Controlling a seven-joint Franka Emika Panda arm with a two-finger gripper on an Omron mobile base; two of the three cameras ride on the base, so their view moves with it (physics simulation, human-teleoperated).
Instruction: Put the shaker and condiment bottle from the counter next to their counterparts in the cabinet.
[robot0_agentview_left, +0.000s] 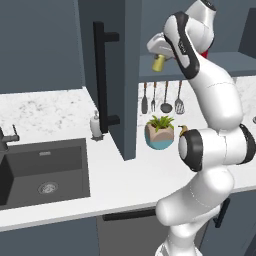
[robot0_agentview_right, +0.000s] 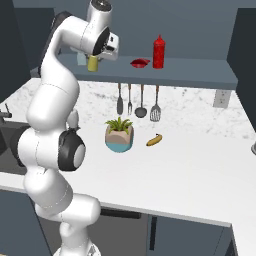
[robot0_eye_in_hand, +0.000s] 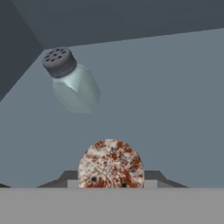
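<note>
My gripper (robot0_agentview_right: 95, 56) is shut on the yellow-olive shaker (robot0_agentview_right: 92, 64), holding it upright at the left end of the cabinet shelf (robot0_agentview_right: 200, 70). From the left base view the shaker (robot0_agentview_left: 159, 63) hangs under the hand (robot0_agentview_left: 160, 56) at the shelf's front edge. I cannot tell whether it rests on the shelf. In the hand view its speckled cap (robot0_eye_in_hand: 110, 164) sits between my fingertips, and a clear glass shaker (robot0_eye_in_hand: 72, 85) with a dark perforated cap stands just beyond on the shelf floor. A red condiment bottle (robot0_agentview_right: 158, 51) stands upright further right on the shelf.
A low flat red object (robot0_agentview_right: 140, 62) lies beside the red bottle. The cabinet door (robot0_agentview_left: 102, 80) with its black bar handle stands open left of the hand. Below are hanging utensils (robot0_agentview_right: 137, 102), a potted plant (robot0_agentview_right: 119, 136), a banana (robot0_agentview_right: 154, 140), a soap dispenser (robot0_agentview_left: 95, 125) and the sink (robot0_agentview_left: 45, 170).
</note>
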